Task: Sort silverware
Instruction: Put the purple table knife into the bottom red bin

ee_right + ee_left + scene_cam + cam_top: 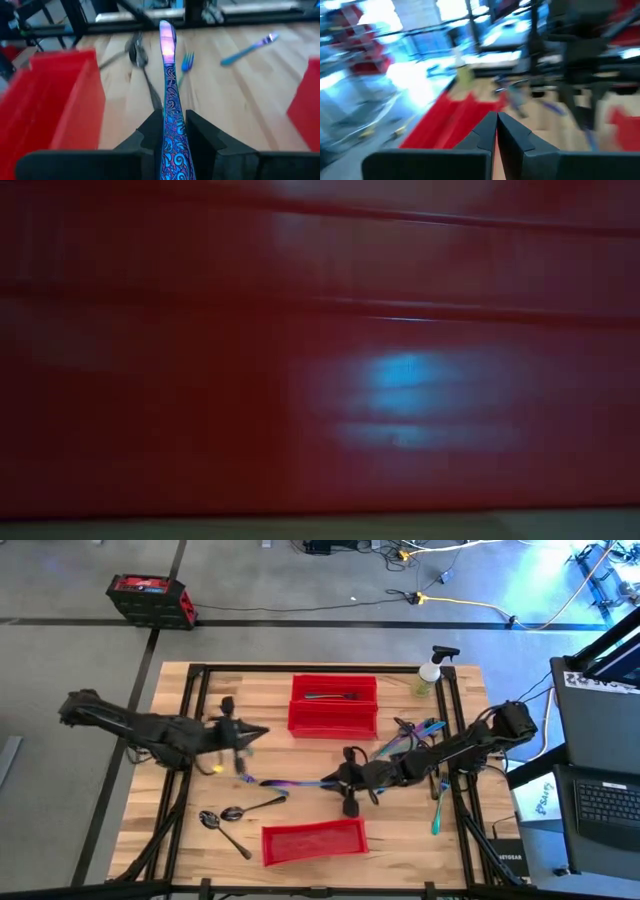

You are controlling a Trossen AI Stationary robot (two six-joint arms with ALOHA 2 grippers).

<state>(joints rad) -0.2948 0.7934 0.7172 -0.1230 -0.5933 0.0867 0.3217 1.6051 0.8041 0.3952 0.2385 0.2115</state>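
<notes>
R gripper (172, 132) clamps knife (168, 75) (L closed).

Grey floor (60, 660) with cables (470, 602), a red-black toolbox (151, 598) beyond.

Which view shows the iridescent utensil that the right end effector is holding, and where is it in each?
High view: iridescent utensil at table centre, handle in the right end effector.
Low view: not in it; red fills the picture.
Left wrist view: too blurred to tell.
Right wrist view: centre, running up from between the fingers.
Shared landmark: the front red bin.
</notes>
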